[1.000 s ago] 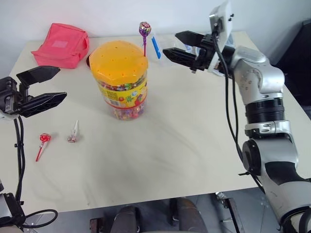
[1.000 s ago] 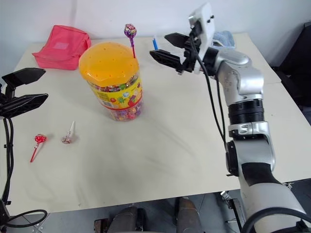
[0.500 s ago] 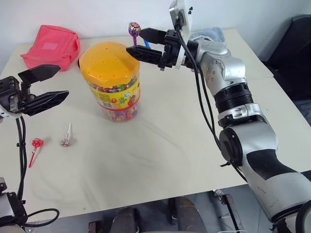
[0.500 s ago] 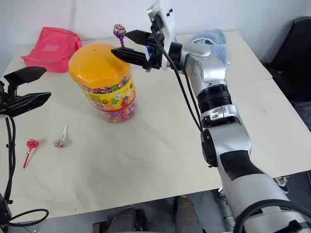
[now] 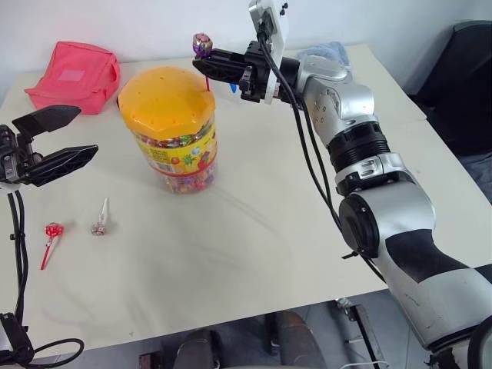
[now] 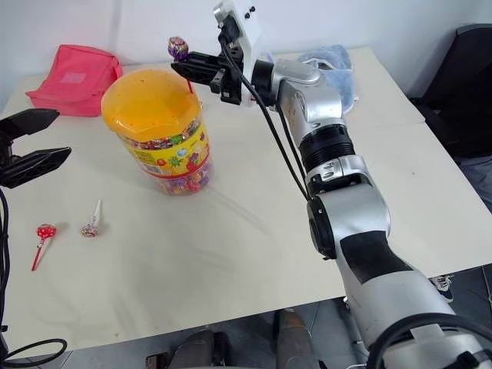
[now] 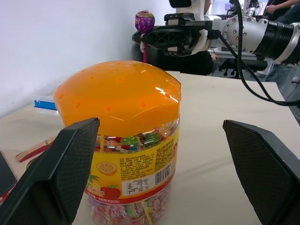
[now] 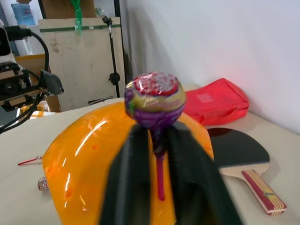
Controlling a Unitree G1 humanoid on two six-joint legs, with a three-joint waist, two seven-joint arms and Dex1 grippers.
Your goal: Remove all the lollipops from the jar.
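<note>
Right tool (image 5: 201,65) — now clamped on lollipop stick (image 8: 160,177)

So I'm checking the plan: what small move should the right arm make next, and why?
Probably lift straight up: the right gripper is shut on the purple lollipop stick, whose lower end is still in the jar lid, so raising it should pull it free.

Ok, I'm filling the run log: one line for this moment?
right gripper: shut on purple lollipop stick in jar lid | left gripper: open | red lollipop, pink lollipop: on table
</note>
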